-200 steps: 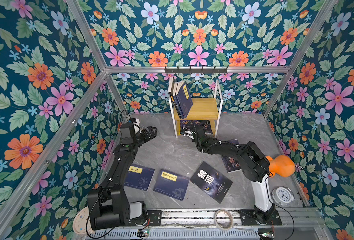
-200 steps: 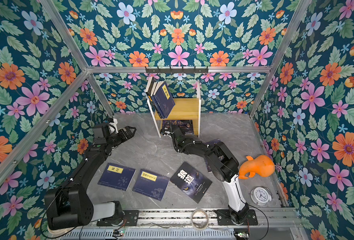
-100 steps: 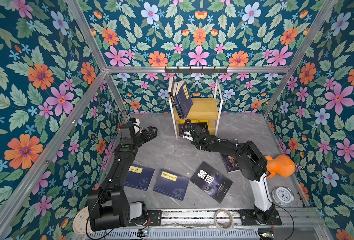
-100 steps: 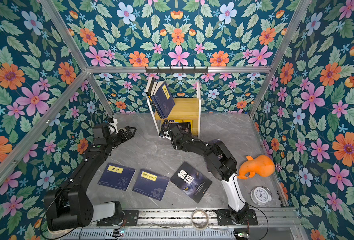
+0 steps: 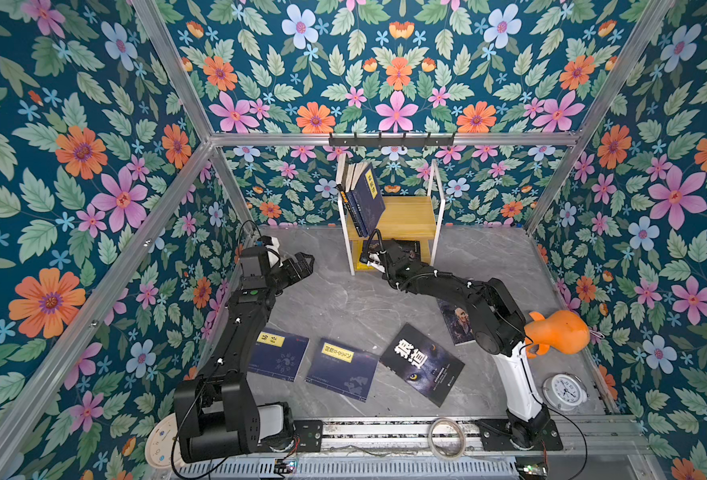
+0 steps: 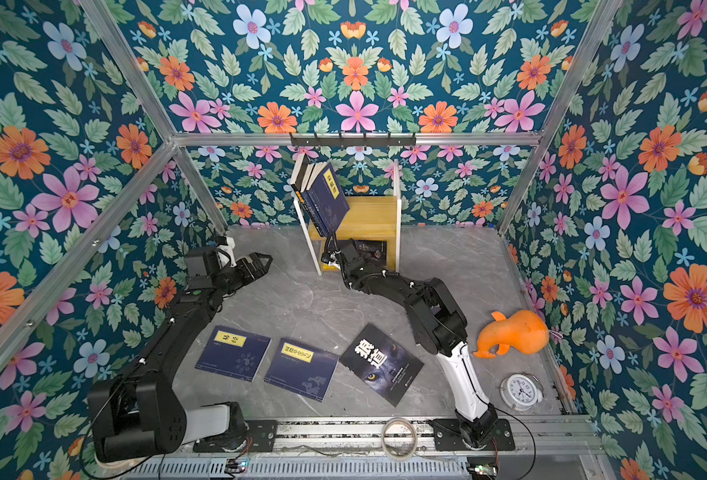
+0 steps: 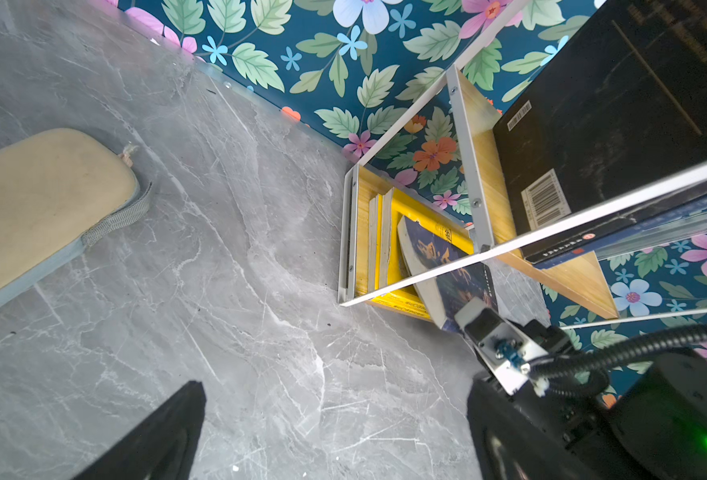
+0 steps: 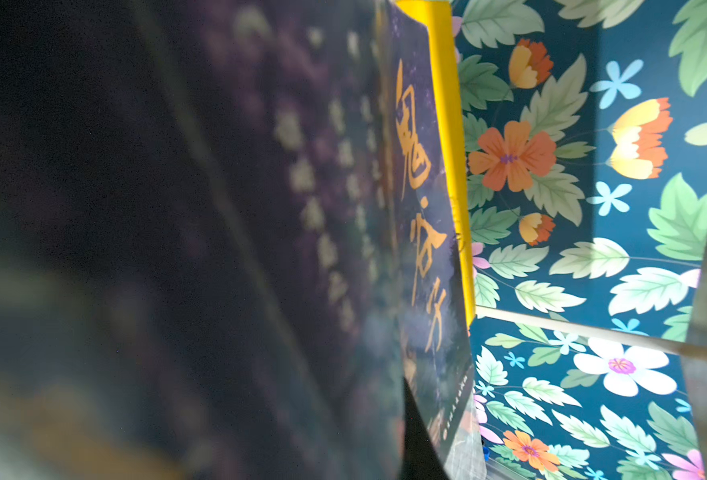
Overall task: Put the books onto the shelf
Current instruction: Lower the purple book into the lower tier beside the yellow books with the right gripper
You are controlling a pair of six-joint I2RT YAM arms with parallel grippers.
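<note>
Left wrist view: marble floor [image 7: 218, 249], floral wall [image 7: 301, 62] — left pincer [image 7: 335, 386] apart, right pincer [image 7: 462, 320] clamped on dark book [image 7: 443, 257]

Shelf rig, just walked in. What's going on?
The right hand is at the shelf's lower tier, shut on a dark book that leans against the yellow books there. The left hand hangs open and empty over the table. Navy books lean on the upper tier. Four lie unshelved: two navy paperbacks, a white-titled book and a fourth book partly under the right arm.
</note>
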